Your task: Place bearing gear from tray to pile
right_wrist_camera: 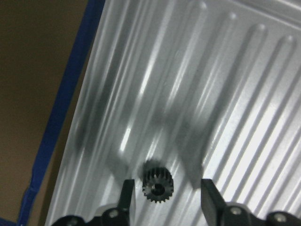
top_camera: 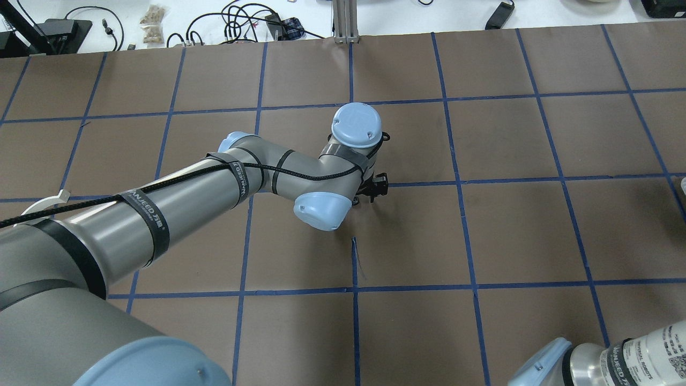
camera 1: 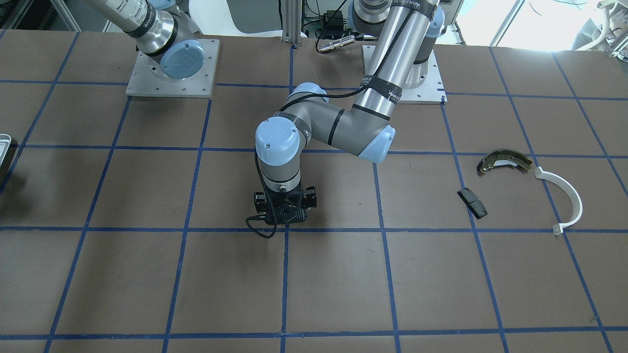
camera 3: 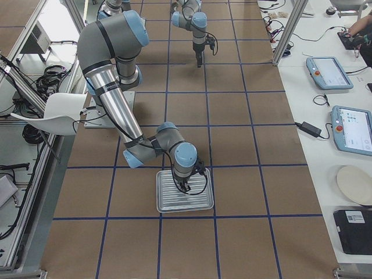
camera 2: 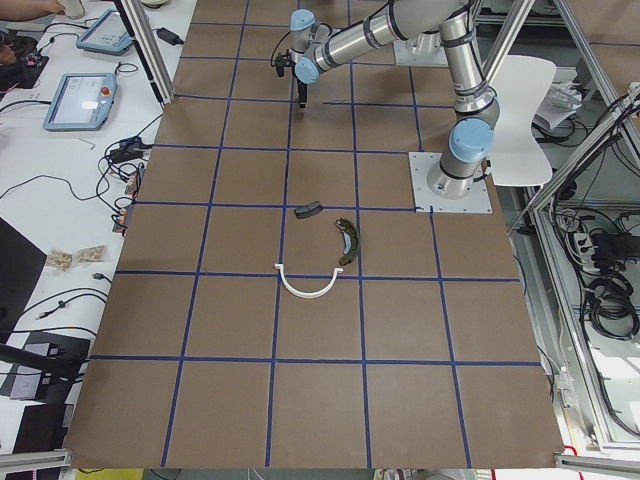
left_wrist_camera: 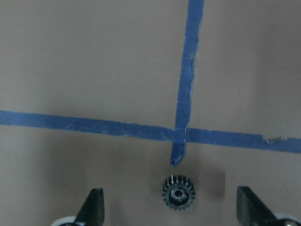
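**One gear on the tray, another on the worktop, both grippers spread**

We see the right gripper (camera 3: 186,190) hanging low over the tray (camera 3: 168,202), which sits on the brown worktop (camera 3: 244,151) on the robot's right side. In the right wrist view its fingers (right_wrist_camera: 126,200) stand moderately apart and clasp nothing. The bearing gear (right_wrist_camera: 157,187), small, black and toothed, lies flat on the ribbed tray floor between them, closer to the finger at 9 o'clock than to the one at 3 o'clock. It does not touch that nearer finger.

The left gripper (camera 1: 285,212) points straight down at the middle of the worktop. Its wrist view shows the fingers (left_wrist_camera: 92,209) spread wide, with a second gear (left_wrist_camera: 178,193) lying flat on the brown surface between them, clear of both. That gear sits at 6 o'clock from a crossing of blue tape (left_wrist_camera: 181,134), just past the loose end of one strip.

In the front-facing view the pile lies well apart from the left gripper, at 3 o'clock from it. We count an olive brake shoe (camera 1: 505,161), a black block (camera 1: 472,202) at 7 o'clock from the shoe, and a white arc (camera 1: 577,200) at 4 o'clock from it. The arc's upper end lies just beside the shoe's tip, and the block lies apart from both. A corner of the tray shows at the 9 o'clock edge of that view
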Controlling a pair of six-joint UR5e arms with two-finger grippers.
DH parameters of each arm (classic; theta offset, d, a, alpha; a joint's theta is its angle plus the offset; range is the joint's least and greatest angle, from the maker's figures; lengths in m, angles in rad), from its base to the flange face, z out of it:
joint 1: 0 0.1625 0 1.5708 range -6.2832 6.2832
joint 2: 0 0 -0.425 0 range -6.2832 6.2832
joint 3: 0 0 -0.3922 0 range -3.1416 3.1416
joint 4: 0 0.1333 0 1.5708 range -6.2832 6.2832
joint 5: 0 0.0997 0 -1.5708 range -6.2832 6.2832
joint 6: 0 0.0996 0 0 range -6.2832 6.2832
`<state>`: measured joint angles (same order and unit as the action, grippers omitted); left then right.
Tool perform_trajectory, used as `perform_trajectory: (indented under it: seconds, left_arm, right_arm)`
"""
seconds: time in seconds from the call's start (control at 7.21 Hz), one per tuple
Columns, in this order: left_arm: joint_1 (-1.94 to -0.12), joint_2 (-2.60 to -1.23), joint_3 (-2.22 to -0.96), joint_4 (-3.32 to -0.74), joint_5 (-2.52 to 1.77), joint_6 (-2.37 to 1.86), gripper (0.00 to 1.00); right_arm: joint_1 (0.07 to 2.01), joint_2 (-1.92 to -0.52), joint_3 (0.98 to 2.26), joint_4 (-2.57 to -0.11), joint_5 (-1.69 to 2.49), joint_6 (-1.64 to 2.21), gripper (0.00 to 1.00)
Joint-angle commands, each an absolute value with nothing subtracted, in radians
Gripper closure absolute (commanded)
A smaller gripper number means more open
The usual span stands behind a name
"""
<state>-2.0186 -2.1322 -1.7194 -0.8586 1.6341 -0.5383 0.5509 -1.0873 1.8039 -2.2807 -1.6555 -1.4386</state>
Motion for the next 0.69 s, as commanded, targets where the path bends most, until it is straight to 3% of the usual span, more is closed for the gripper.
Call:
perform_trajectory:
  seconds: [0.0,0.14,0.28,0.55]
  left_arm:
    - [-2.016,-2.132,-1.729,-0.859,1.618,-0.541,0.58]
    - [-2.007,-2.132,-1.752,-0.848,1.605,-0.538,0.79]
    - [-1.997,-2.129,-1.764,-0.815,1.603,-0.532,0.89]
    - [-1.987,-2.106,-1.764,-0.815,1.601,-0.523,0.94]
  right_arm:
    - [0.551,-1.088,1.804,-2.278,-1.654,-1.433,0.65]
    - [0.552,-1.088,1.804,-2.278,-1.655,-1.43,0.66]
    - [0.551,-1.089,1.804,-2.278,-1.657,-1.43,0.68]
    - [0.552,-1.118,1.798,-2.269,-1.673,-1.422,0.75]
